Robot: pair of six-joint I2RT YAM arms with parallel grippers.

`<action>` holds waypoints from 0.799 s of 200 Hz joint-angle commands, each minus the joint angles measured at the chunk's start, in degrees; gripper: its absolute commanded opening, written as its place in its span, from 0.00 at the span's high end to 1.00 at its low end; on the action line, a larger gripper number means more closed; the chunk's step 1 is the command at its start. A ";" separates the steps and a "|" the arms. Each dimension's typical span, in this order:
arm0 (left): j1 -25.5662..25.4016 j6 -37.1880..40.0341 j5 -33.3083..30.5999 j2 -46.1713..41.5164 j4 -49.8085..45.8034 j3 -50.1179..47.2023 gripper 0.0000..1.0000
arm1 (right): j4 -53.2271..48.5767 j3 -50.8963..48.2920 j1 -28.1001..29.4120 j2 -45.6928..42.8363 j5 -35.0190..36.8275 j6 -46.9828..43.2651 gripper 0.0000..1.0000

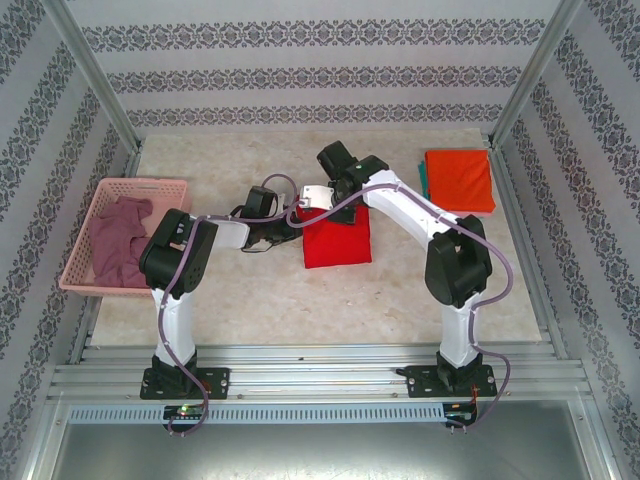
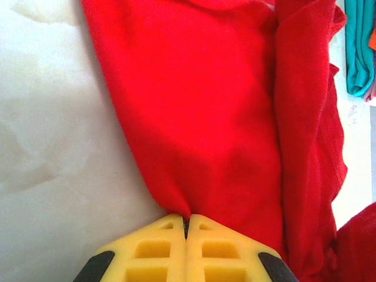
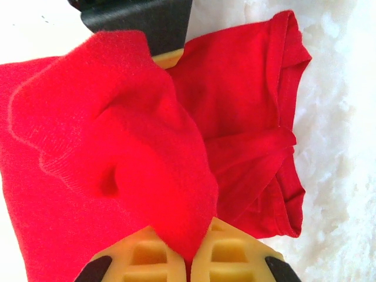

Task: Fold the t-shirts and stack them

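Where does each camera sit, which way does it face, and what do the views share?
Top external: above and behind the bases, looking down on the table; left arm and right arm meet at the red t-shirt.
Left wrist: on the left arm, looking along the shut left claw pinching the shirt's edge.
Right wrist: on the right arm, looking past the right claw, shut on a bunched red fold.
Shared: all three see the red t-shirt; left wrist and top catch the teal t-shirt.

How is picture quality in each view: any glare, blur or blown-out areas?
Top external: even light, sharp, no glare on the table. Left wrist: table overexposed at right, red shirt oversaturated, showing little texture. Right wrist: table blown out white at right, shirt bunch nearest the lens slightly soft.
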 commanded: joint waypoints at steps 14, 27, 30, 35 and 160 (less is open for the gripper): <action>1.35 2.19 -0.94 4.92 -9.14 -1.14 1.00 | 3.75 1.66 -0.15 1.29 3.19 1.84 1.00; 1.47 2.28 -1.02 5.00 -9.36 -1.11 1.00 | 5.32 1.18 -0.17 1.45 3.85 1.94 1.00; 1.53 2.28 -1.07 5.01 -9.42 -0.98 1.00 | 5.70 1.04 -0.21 1.46 4.01 1.87 1.00; 1.68 2.28 -1.12 5.21 -9.43 -0.92 1.00 | 6.48 0.93 -0.21 1.49 4.21 1.87 1.00; 3.12 2.28 -0.74 6.32 -10.37 -0.69 1.00 | 14.04 6.44 -1.66 10.31 6.10 2.88 1.00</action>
